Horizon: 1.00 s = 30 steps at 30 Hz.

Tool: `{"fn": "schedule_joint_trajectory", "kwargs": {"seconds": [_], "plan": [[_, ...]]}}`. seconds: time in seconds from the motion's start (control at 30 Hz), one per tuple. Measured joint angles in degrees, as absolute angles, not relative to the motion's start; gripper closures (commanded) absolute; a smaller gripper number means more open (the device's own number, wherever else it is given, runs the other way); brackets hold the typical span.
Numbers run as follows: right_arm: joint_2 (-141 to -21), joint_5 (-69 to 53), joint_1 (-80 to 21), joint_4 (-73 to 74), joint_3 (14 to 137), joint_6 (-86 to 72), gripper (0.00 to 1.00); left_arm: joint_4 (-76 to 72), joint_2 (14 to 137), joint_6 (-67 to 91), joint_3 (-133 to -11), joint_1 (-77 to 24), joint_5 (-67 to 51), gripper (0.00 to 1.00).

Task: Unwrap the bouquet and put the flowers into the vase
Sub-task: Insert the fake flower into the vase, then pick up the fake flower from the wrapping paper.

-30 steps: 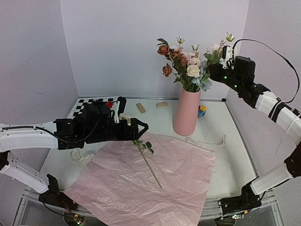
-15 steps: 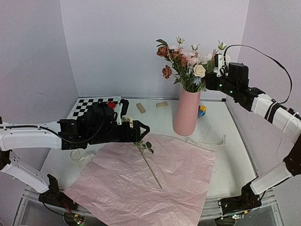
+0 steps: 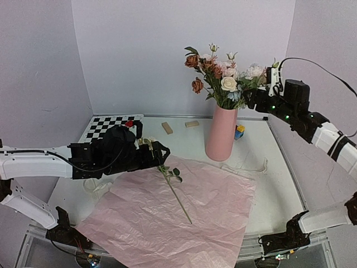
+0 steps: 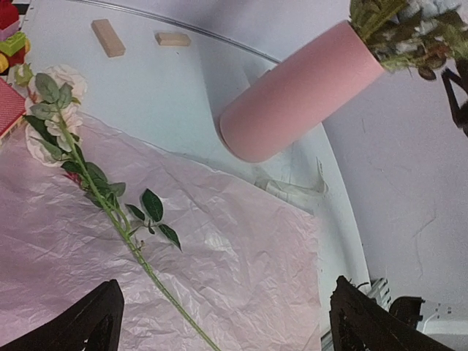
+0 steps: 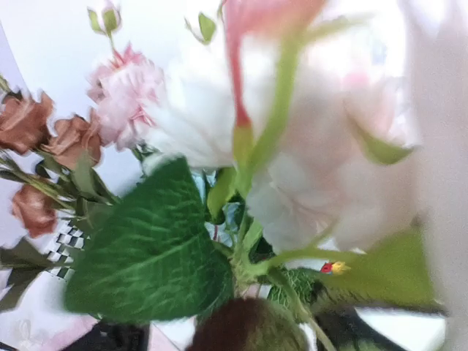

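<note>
The bouquet is undone: its pink paper (image 3: 184, 223) (image 4: 256, 256) lies flat on the table. One flower (image 3: 175, 192) (image 4: 110, 208) lies on it, cream bloom at the far end. My left gripper (image 3: 162, 152) (image 4: 227, 329) hangs open just above that flower's upper stem, one finger on each side. The tall pink vase (image 3: 221, 134) (image 4: 292, 102) stands upright behind the paper, and it holds the other flowers (image 3: 223, 78) (image 5: 219, 110). My right gripper (image 3: 250, 97) (image 5: 230, 333) is open at the right side of those blooms, leaves and stems blurred between its fingers.
Cream ribbon (image 3: 245, 167) (image 4: 292, 191) lies right of the vase's foot. Two wooden blocks (image 3: 167, 128) (image 4: 108, 36) sit at the back, coloured blocks (image 3: 239, 132) behind the vase. A checkerboard (image 3: 106, 124) with a red toy (image 3: 129, 123) is back left.
My right gripper has opened, let a pale bloom go into the vase bunch and shifted slightly right. My left gripper has drawn back a little to the left over the lying flower.
</note>
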<state>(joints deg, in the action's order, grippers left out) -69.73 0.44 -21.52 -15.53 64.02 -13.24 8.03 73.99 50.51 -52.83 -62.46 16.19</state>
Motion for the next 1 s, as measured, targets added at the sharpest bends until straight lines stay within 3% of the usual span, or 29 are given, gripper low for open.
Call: {"fn": "schedule_joint_trajectory", "kwargs": {"seconds": [0.13,0.47,0.83,1.0], "plan": [[-63.0,-1.3,-21.5,-14.6,59.8,-15.3,0.11,9.5,73.7,54.0,-51.6,-62.2,18.5,0.14],[-50.8,-10.2,-21.5,-8.4,45.9,-21.3,0.17,11.1,77.2,61.6,-50.4,-58.8,18.3,0.19],[-45.2,-18.2,-21.5,-6.3,30.3,-27.3,0.23,11.6,95.0,67.9,-54.4,-59.3,9.1,0.25],[-44.2,-20.1,-21.5,-6.4,27.2,-28.7,0.23,11.9,101.6,69.6,-58.2,-60.9,6.5,0.34]]}}
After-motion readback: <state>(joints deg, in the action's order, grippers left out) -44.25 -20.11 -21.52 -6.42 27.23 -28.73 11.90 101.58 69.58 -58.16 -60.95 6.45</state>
